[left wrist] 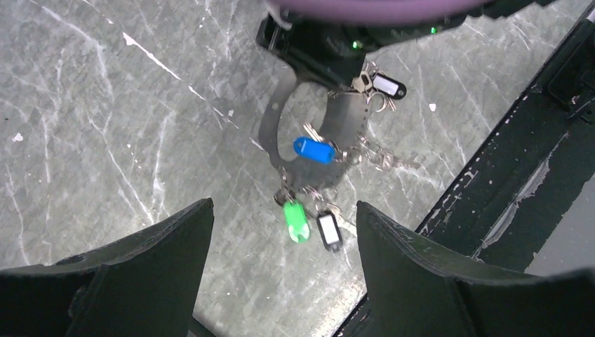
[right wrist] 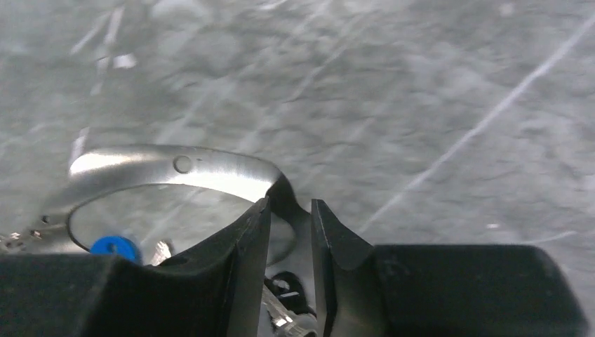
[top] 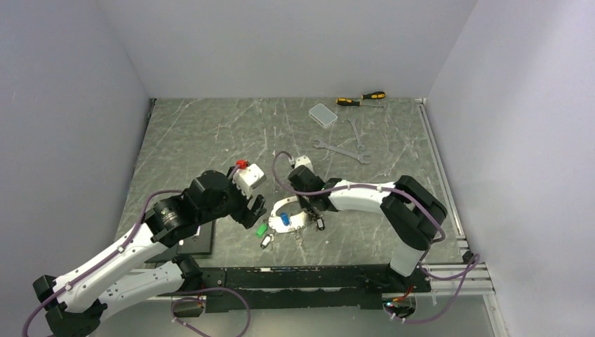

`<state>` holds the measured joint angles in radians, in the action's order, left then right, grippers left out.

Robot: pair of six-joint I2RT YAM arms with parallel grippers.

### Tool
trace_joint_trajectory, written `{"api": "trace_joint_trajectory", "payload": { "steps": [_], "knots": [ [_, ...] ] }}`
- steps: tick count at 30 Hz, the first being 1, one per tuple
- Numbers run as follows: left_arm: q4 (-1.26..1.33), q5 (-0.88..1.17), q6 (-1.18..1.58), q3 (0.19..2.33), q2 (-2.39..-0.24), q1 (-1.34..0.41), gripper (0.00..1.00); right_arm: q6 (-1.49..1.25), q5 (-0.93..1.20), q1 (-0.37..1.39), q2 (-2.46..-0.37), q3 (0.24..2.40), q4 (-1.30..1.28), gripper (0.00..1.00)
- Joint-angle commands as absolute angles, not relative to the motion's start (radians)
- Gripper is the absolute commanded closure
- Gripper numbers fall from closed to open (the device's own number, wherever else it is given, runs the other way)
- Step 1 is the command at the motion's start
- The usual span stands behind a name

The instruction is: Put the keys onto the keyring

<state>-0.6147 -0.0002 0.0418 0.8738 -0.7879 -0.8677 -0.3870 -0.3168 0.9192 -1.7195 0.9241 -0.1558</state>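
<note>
One elbow-bent right arm [top: 361, 196], tool [right wrist: 289, 207] on keyring [right wrist: 175, 165] (letting go)

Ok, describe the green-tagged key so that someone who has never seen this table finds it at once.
Go to the near middle of the grey marbled table, where a wide flat silver keyring lies. The green-tagged key lies just outside the ring, next to a black-framed tag with a white label. It is the only green tag; the blue tag lies inside the loop.
</note>
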Motion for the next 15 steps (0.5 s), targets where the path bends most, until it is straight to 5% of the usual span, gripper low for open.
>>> {"api": "trace_joint_trajectory", "payload": {
  "steps": [1,10,15],
  "knots": [
    [-0.607,-0.036,0.045,0.878,-0.78,-0.863,0.22,-0.284,-0.341,0.87,-1.646,0.949,-0.189,0.65],
    [-0.62,-0.023,0.041,0.891,-0.814,-0.848,0.22,-0.422,-0.18,0.877,-1.316,0.811,-0.219,0.42],
    [-0.616,-0.015,0.042,0.889,-0.803,-0.84,0.22,-0.535,-0.165,0.977,-1.251,0.729,-0.214,0.38]
  ]
}}
